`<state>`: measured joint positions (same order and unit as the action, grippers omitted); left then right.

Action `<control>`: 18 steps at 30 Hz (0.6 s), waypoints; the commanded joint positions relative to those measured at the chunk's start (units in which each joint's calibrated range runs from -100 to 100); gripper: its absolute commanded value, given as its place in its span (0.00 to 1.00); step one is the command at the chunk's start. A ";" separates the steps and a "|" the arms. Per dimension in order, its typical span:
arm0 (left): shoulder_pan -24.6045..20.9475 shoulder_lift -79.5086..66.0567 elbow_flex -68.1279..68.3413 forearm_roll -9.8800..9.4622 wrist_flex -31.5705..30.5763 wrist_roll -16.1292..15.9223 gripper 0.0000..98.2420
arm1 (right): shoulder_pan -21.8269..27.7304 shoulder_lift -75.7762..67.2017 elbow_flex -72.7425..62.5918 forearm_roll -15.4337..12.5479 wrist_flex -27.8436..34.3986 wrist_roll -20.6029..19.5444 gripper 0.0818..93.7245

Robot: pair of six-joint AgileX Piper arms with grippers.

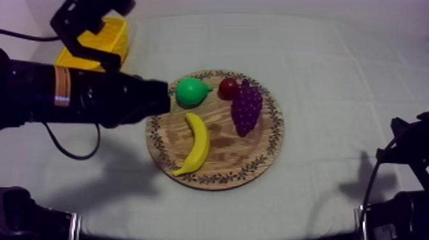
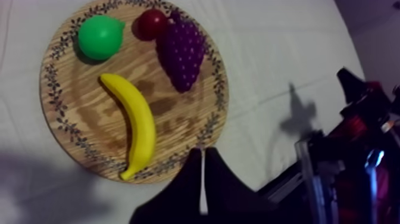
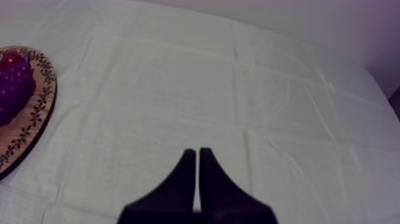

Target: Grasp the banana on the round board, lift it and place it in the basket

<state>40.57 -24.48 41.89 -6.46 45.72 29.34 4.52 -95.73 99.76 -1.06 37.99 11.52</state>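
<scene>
One banana [image 1: 195,143], tip at board [image 1: 220,158] rim

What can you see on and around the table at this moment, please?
wooden board: one, brown with a patterned rim, mid-table
banana: one, yellow, lying on the board's left part
pear: one, green, at the board's far rim
small red fruit: one, red, on the board between pear and grapes
bunch of grapes: one, purple, on the board's right part
yellow basket: one, yellow, far left of the table
cloth: one, grey-white, covering the table
left arm: one, black, reaching in beside the pear
left pincer: one, black, shut, above the board's rim near the banana
right pincer: one, black, shut, over bare cloth beside the board
</scene>
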 commanded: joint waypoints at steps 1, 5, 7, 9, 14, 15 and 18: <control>0.15 0.88 0.37 -0.33 0.02 -1.37 0.01 | 0.00 -0.02 0.02 0.01 0.00 -0.02 0.00; 0.49 2.22 0.70 -1.05 0.43 -2.47 0.01 | 0.00 -0.02 0.02 0.01 0.00 -0.02 0.00; 0.63 2.67 0.64 -1.13 1.33 -2.50 0.01 | 0.00 -0.02 0.02 0.01 0.00 -0.02 0.00; 0.75 3.13 0.55 -1.08 2.93 -2.05 0.07 | 0.00 -0.02 0.02 0.01 0.00 -0.02 0.00; 1.08 4.10 -0.14 -1.59 8.46 1.51 0.45 | 0.00 -0.02 0.02 0.01 0.00 -0.02 0.00; 1.38 4.20 -0.21 -2.05 8.85 2.19 0.50 | 0.00 -0.02 0.02 0.01 0.00 -0.02 0.00; 2.49 4.36 -0.31 -3.51 9.19 3.85 0.56 | 0.00 -0.02 0.02 0.01 0.00 -0.02 0.00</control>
<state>42.63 -20.15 41.56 -9.41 54.83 31.99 4.52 -95.73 99.76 -1.06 37.99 11.50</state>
